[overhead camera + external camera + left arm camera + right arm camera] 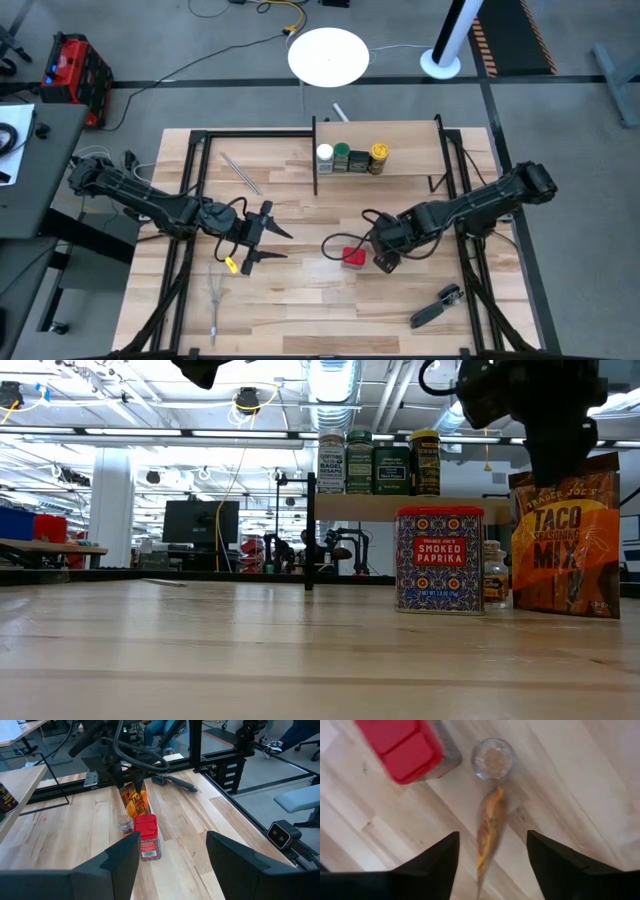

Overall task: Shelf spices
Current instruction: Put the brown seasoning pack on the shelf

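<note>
From above, the shelf [378, 170] stands at the far side of the worktop [300, 300] with four spice jars [350, 157] in a row on it. The right gripper [385, 257] hangs over a red-capped tin [353, 257], which sits just beside its fingers. The left gripper [262, 238] waits well apart, fingers spread and empty.

At worktop level, the smoked paprika tin [439, 560] stands upright, a small glass jar [494, 574] behind it, and an orange taco seasoning packet [565, 535] stands on edge directly under the right arm.

The left wrist camera shows open fingers [110, 870], with tin [148, 836], jar [125, 825] and packet [134, 802] clustered ahead beneath the other arm.

The right wrist camera looks straight down: its fingers [437, 862] stand open and grip nothing, and the packet [489, 832] lies between them, its thin edge up, its long axis running away from the fingers toward the jar [493, 759]. The right arm is clearly nearer; only this view shows the packet centred for a pinch across its flat faces.
</note>
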`<state>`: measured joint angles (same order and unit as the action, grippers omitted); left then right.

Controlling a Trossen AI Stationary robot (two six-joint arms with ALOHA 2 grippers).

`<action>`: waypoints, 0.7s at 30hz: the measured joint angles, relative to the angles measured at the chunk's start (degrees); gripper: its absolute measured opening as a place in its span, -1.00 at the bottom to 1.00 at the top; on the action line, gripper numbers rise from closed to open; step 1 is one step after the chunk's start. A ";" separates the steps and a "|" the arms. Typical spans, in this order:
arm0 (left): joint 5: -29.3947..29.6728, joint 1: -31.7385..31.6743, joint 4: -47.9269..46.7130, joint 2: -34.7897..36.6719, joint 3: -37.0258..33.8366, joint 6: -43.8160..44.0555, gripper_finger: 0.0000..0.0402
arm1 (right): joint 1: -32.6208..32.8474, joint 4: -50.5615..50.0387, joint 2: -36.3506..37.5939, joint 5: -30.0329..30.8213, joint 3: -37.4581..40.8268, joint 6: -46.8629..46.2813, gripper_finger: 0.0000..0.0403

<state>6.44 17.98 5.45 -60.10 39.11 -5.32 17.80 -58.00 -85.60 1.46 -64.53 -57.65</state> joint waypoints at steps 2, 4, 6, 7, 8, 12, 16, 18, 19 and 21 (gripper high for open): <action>0.00 0.00 0.00 0.00 0.00 0.00 0.09 | 0.02 0.96 -0.01 -1.00 0.00 1.67 0.06; 0.00 0.00 0.00 0.00 0.00 -0.02 0.09 | 0.02 1.10 0.00 -2.06 0.00 2.46 -0.17; 0.00 0.00 0.00 0.00 0.00 -0.02 0.09 | 0.03 1.93 0.00 -2.52 0.00 2.81 -0.48; 0.00 0.00 0.00 0.00 0.00 -0.02 0.09 | -0.04 2.26 0.00 -2.64 0.00 3.18 -0.65; 0.00 0.00 0.00 0.00 0.00 -0.02 0.09 | -0.20 2.36 0.00 -2.79 0.00 3.89 -0.81; 0.00 0.00 0.00 0.00 0.00 -0.02 0.09 | -0.44 2.63 0.00 -4.38 0.00 5.15 -0.93; 0.00 0.00 0.00 0.00 0.00 -0.33 0.09 | -1.51 0.15 -0.02 -7.66 -1.62 7.01 -0.97; 0.00 0.00 -0.02 0.00 0.00 -0.43 0.09 | -2.16 -3.65 -0.02 -8.40 -4.10 8.01 -0.97; 0.00 0.00 0.00 0.00 0.00 -0.42 0.09 | -2.48 -6.29 -0.02 -8.74 -5.70 8.43 -0.98; 0.00 0.00 0.00 0.00 0.00 -0.44 0.09 | -3.16 -12.06 -0.02 -8.82 -9.42 9.34 -0.98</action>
<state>6.44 17.98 5.45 -60.10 39.11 -5.76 14.65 -70.06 -85.62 -7.36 -73.95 -48.31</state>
